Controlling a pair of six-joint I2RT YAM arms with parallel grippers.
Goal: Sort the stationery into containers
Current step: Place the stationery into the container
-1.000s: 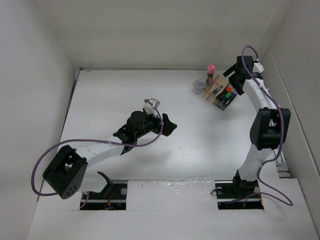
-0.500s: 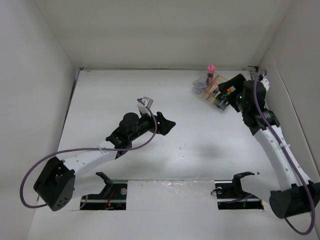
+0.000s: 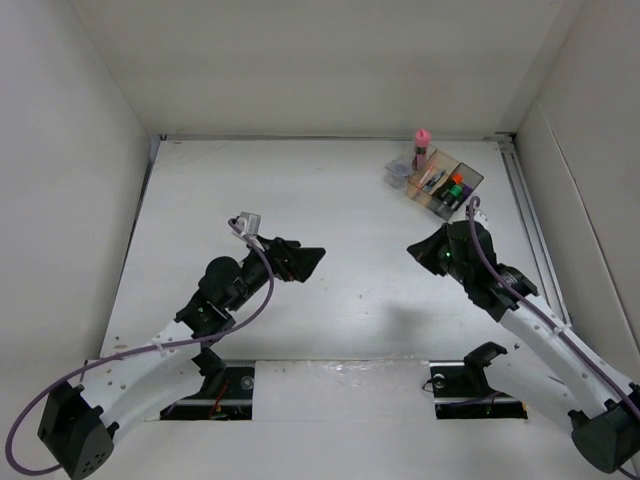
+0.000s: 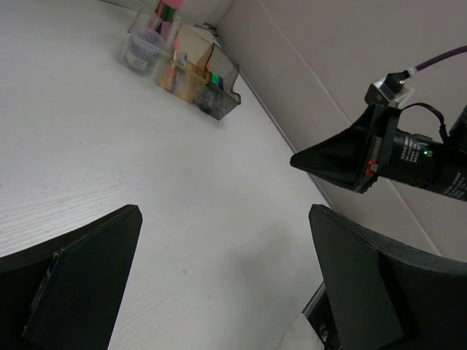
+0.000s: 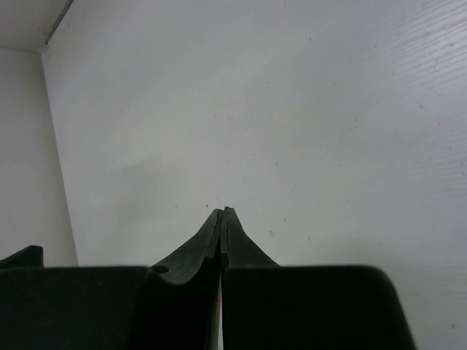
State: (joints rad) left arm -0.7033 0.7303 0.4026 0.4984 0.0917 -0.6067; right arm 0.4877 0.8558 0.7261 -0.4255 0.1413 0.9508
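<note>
The containers are one translucent divided tray [image 3: 474, 176] at the back right of the table, also far off in the left wrist view [image 4: 228, 93]. Stationery stands in it: a pink-capped bottle [image 3: 421, 145] [image 4: 166, 11], a small grey jar [image 3: 398, 172] [image 4: 139, 49] and markers with green and orange ends [image 3: 455, 188]. My right gripper [image 3: 415, 248] [image 5: 222, 211] is shut with nothing between its fingers, hovering over bare table in front of the tray. My left gripper [image 3: 305, 258] [image 4: 225, 219] stands wide open and empty at mid-table, pointing towards the right gripper [image 4: 306, 159].
White walls enclose the table on the left, back and right; the back wall [image 4: 306, 80] runs just behind the tray. Both arm bases and their mounts [image 3: 478, 385] sit at the near edge. Purple cables trail along both arms.
My right arm has drawn back from the tray towards the near middle right, and its jaws have shut empty. My left arm has risen a little at mid-table, still open.
</note>
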